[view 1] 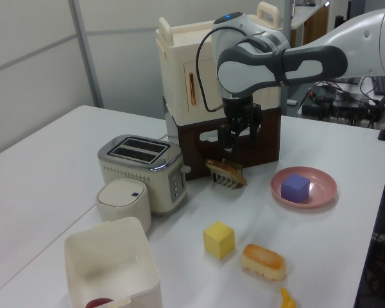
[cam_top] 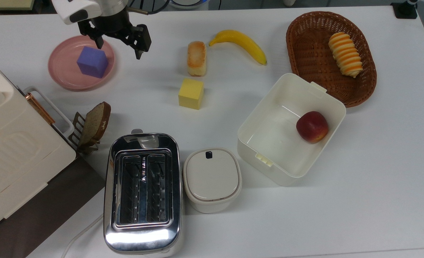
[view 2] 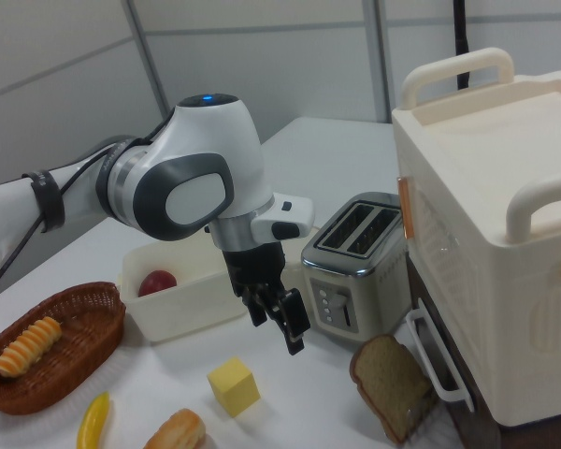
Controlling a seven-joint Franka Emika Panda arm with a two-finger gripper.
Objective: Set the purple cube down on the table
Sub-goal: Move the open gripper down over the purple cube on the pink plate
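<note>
Nothing is gripped: the gripper (cam_top: 118, 46), jaws spread, hovers above the pink plate's (cam_top: 59, 73) edge beside the purple cube (cam_top: 92, 62). Next it must centre over the cube and descend.

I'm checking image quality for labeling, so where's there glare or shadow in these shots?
Top view: bright glare on the toaster chrome; soft shadows beside the yellow cube and the box. Left view: even light, faint sheen on the toaster's side. Right view: flat light, a highlight on the arm's white shell.
</note>
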